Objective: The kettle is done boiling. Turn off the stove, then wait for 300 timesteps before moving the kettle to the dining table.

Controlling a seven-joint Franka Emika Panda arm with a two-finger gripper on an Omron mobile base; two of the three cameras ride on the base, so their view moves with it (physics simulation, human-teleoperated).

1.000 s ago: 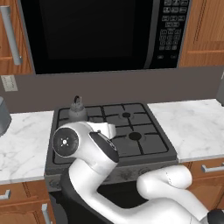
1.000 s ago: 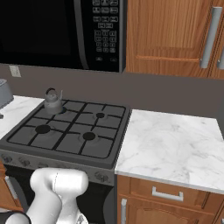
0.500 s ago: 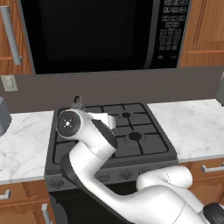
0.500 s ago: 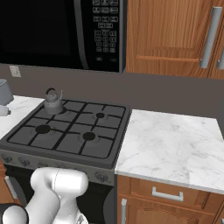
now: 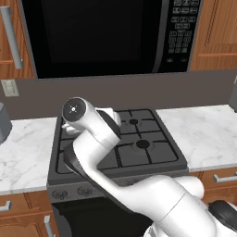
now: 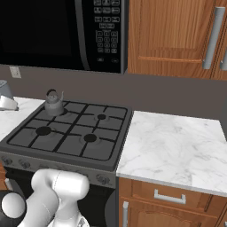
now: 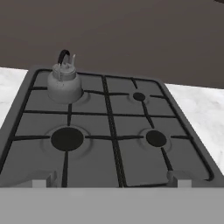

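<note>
- And here is the small squat grey metal kettle (image 7: 64, 81), upright on the back-left burner of the dark grey gas stove (image 7: 109, 131), sitting at about ten o'clock in the hand view.
- Its arched black loop handle stands up over the lid, with the thin curved spout beside it.
- From the right base view, the kettle (image 6: 54, 103) sits at the stove's (image 6: 71, 137) far left corner, close to the grey-brown back wall (image 6: 146, 95).
- The gripper's two small finger tips (image 7: 39, 183) poke up at the bottom of the hand view, one at seven o'clock and one at five o'clock; they are spread wide, nothing between them, so the pincer is open.
- Both tips hang over the front edge of the stove, well apart from the kettle.
- In the left base view, the white arm (image 5: 99, 148) leans across the stove (image 5: 152, 152), covering its left half.
- A black microwave (image 5: 106, 34) hangs above the range, keypad at its right.
- White grey-veined marble counter (image 6: 173, 144) runs off at three o'clock of the stove in the right base view, wooden cabinets (image 6: 177, 37) above it.
- A row of front knobs (image 6: 26, 165) lines the stove's front panel.
</note>
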